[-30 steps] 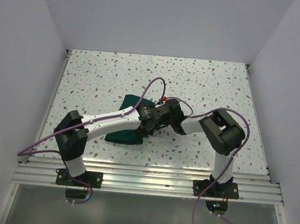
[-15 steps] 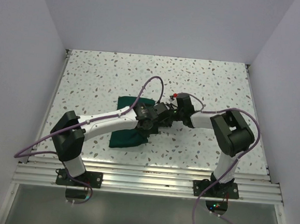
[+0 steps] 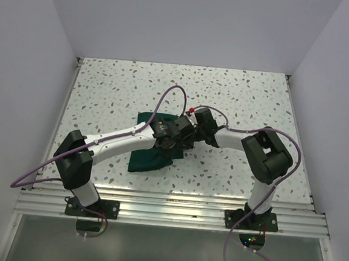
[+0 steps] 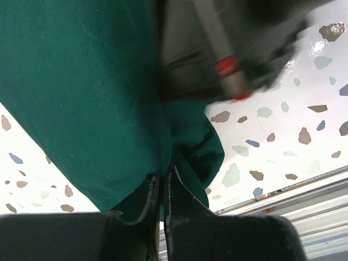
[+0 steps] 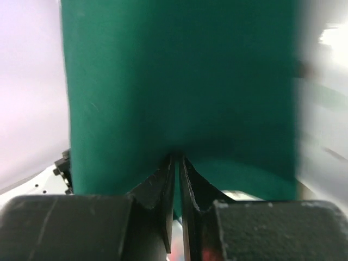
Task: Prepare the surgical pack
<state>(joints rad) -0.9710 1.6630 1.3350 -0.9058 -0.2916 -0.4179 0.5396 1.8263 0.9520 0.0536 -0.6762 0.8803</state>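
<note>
The surgical pack is a dark green fabric drape (image 3: 143,160), lying bunched on the speckled tabletop left of centre. Both grippers meet at its right end. My left gripper (image 3: 182,138) is shut, and in the left wrist view its jaws (image 4: 162,176) pinch a fold of the drape (image 4: 81,81). My right gripper (image 3: 194,129) comes in from the right. In the right wrist view its jaws (image 5: 177,159) stand almost together on a fold of the drape (image 5: 179,70), which fills that view. The right wrist's dark body (image 4: 217,54) hangs close above the left fingers.
White walls close in the speckled tabletop (image 3: 238,93) on the left, back and right. An aluminium rail (image 3: 168,205) runs along the near edge by the arm bases. Purple cables (image 3: 171,97) loop above both wrists.
The right wrist swung back and then in again toward the left gripper. The left arm shifted slightly left. The drape went from a pointed shape to a more squared bundle.
</note>
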